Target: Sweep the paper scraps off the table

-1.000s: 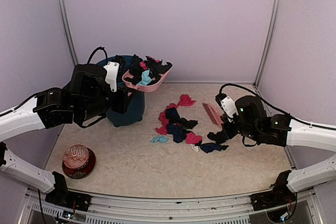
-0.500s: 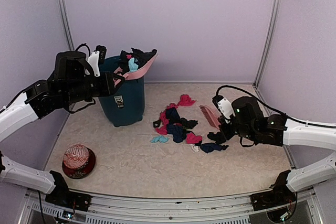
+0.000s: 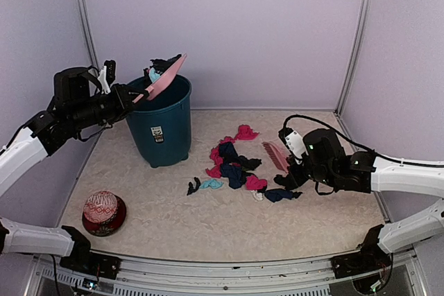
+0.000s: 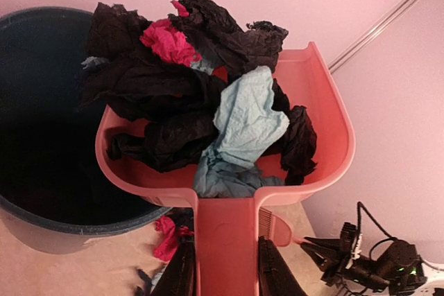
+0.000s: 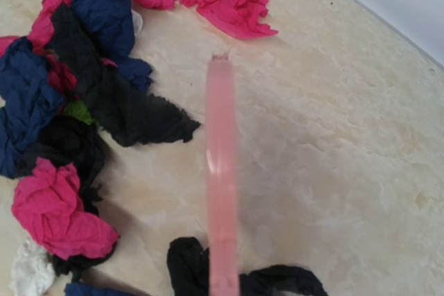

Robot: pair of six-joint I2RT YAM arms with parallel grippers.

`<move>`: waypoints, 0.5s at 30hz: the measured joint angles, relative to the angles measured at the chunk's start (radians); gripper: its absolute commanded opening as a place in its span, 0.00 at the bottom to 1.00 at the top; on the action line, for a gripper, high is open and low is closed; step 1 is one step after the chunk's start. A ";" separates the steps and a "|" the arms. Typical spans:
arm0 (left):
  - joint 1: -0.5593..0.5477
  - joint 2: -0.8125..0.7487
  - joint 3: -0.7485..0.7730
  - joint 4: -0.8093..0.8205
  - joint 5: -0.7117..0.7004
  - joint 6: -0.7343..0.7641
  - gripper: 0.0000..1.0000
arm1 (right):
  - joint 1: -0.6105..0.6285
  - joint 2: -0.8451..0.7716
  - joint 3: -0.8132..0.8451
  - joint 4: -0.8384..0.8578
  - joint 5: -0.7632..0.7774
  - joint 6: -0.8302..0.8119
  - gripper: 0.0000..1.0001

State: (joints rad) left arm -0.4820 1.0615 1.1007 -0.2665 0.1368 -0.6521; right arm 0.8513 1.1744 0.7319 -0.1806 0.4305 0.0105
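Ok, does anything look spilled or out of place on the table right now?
One black scrap lies on the table off the bin side of the main pile, as if dropped short of the bin. The dustpan is tipped steeply over the bin, loaded with scraps, which looks like emptying, not a fault.
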 measured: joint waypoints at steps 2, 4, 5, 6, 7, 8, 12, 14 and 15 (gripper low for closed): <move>0.034 -0.006 -0.028 0.042 0.071 -0.048 0.00 | 0.000 0.002 0.000 0.000 0.000 0.003 0.00; 0.062 -0.009 -0.058 0.089 0.137 -0.101 0.00 | 0.000 0.002 0.000 0.000 -0.001 0.007 0.00; 0.071 -0.009 -0.069 0.108 0.161 -0.125 0.00 | 0.000 0.002 0.000 0.000 -0.001 0.008 0.00; 0.084 -0.009 -0.087 0.142 0.195 -0.156 0.00 | 0.000 0.002 0.000 0.000 -0.001 0.010 0.00; 0.093 -0.009 -0.100 0.169 0.220 -0.189 0.00 | 0.000 0.002 0.000 0.000 -0.002 0.011 0.00; 0.100 -0.009 -0.112 0.192 0.238 -0.214 0.00 | 0.000 0.002 0.000 0.000 -0.004 0.013 0.00; 0.133 -0.010 -0.179 0.326 0.310 -0.346 0.00 | 0.000 0.001 0.000 0.000 -0.009 0.021 0.00; 0.143 -0.010 -0.208 0.385 0.328 -0.412 0.00 | 0.000 -0.003 0.000 0.000 -0.012 0.026 0.00; 0.146 -0.010 -0.218 0.412 0.332 -0.443 0.00 | 0.000 -0.007 0.000 0.000 -0.016 0.030 0.00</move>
State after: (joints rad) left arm -0.3363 1.0519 0.8825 0.1452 0.4686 -1.0950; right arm 0.8513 1.1675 0.7319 -0.1806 0.4149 0.0402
